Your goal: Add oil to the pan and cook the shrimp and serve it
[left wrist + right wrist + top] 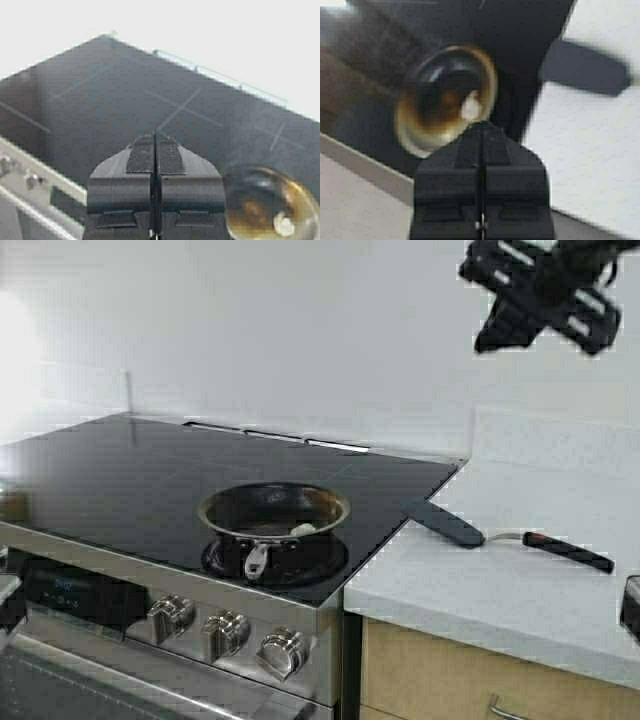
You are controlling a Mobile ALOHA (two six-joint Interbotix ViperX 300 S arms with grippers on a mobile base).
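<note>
The pan point(207, 508) sits on the front right burner of the black cooktop, its short steel handle pointing toward the knobs. The shrimp point(303, 530) lies inside it near the right rim. My right arm point(545, 290) hangs high above the counter; its gripper point(481, 124) is shut and empty, looking down on the pan point(407, 125) and shrimp point(470, 107). My left gripper point(155, 134) is shut and empty above the cooktop's left part, with the pan point(235, 175) and shrimp point(283, 225) off to its side. The oil is out of view.
A black spatula point(445, 523) with a dark handle lies on the white counter point(520, 590) right of the stove, also seen as the spatula blade point(585, 67). Steel knobs point(225, 630) line the stove front. A dark object point(630, 605) shows at the right edge.
</note>
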